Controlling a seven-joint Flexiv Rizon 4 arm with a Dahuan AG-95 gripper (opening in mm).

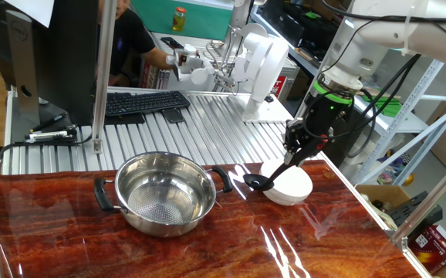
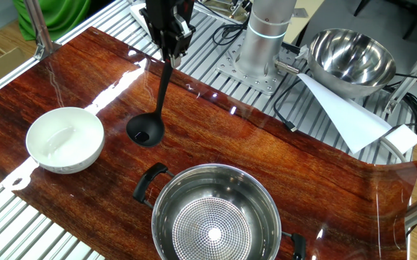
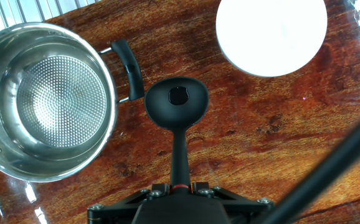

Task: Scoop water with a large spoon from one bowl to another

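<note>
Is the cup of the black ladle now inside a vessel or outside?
Outside. The ladle cup hangs over bare wood between the steel pot and the white bowl.

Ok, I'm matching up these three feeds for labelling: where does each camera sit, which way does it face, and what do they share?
One fixed view: at the table's near edge, facing the desk behind; steel pot in front, arm and gripper at right.
The other fixed view: high on the opposite side, looking down; the robot base, the gripper holding the ladle.
Hand view: on the hand, looking down along the ladle; only the jaws' mount shows.
Shared: all three show pot, ladle and white bowl.
</note>
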